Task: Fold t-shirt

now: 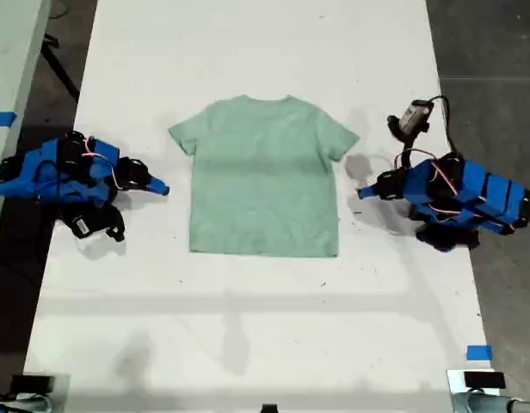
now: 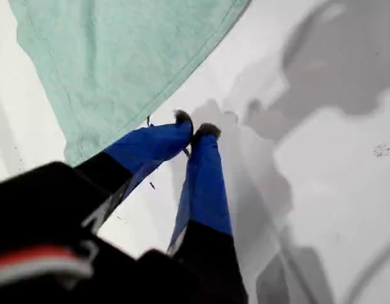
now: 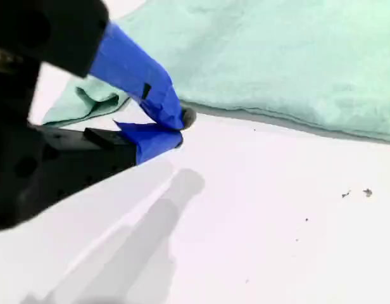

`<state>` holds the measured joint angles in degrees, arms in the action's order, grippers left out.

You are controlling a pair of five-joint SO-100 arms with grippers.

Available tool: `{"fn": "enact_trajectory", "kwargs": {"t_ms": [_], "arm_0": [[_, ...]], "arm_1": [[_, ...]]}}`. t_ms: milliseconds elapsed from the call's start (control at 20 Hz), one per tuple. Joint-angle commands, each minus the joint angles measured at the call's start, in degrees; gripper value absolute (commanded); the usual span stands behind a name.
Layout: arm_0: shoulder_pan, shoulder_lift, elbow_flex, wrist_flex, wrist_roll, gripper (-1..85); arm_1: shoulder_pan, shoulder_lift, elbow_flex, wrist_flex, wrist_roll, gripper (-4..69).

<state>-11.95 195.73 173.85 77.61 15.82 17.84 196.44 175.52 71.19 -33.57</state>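
Both pincers hover closed just above the table (image 1: 248, 327), flanking the t-shirt (image 1: 263, 176).

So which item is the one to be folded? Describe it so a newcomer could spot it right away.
Start from the long white table that fills the exterior view. Near its middle, between the two blue arms, the t-shirt lies flat with its collar toward the view's top. It is the only cloth there: plain pale mint-green, short-sleeved, no print.
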Motion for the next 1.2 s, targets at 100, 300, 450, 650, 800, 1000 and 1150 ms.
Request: {"fn": "enact_trajectory", "kwargs": {"t_ms": [100, 300, 450, 650, 800, 1000, 1150], "arm_0": [[3.3, -0.3, -5.9, 0.6, -20.5, 0.0], [3.2, -0.3, -5.8, 1.8, -20.7, 0.0], [2.6, -2.0, -8.2, 1.9, -20.7, 0.0], [-1.2, -38.0, -28.1, -4.2, -15.4, 0.0], [-8.3, -47.4, -36.5, -4.7, -10.0, 0.0], [-25.0, -52.7, -46.2, 4.3, 2.4, 0.0], [-33.2, -59.7, -55.1, 10.0, 10.1, 1.1]], "arm_1": [[-3.3, 0.1, -9.0, 4.9, 40.4, -1.1], [-3.6, 0.1, -8.9, 4.6, 40.8, -1.1], [-3.8, -1.5, -11.4, 3.1, 39.7, -1.0], [0.0, -35.7, -30.7, -6.5, 30.1, -1.0], [5.8, -45.9, -41.5, -5.1, 21.6, -1.0], [18.5, -48.9, -51.8, 4.8, 9.6, -1.1], [26.3, -54.8, -59.8, 10.1, 1.5, 4.3]]}}
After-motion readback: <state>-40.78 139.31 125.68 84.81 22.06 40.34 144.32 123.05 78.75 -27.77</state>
